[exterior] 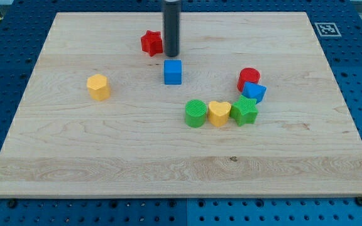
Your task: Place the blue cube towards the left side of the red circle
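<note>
The blue cube [173,72] sits near the middle of the wooden board. The red circle [249,78] lies well to its right, touching a second blue block [254,91] just below it. My tip [171,54] is just above the blue cube in the view, a small gap apart, and right beside a red star [151,43] on its left.
A yellow hexagon block [98,86] sits at the view's left. A green circle [195,113], a yellow heart [219,113] and a green star [244,111] form a row below the red circle. The board's edge [181,191] meets a blue pegboard.
</note>
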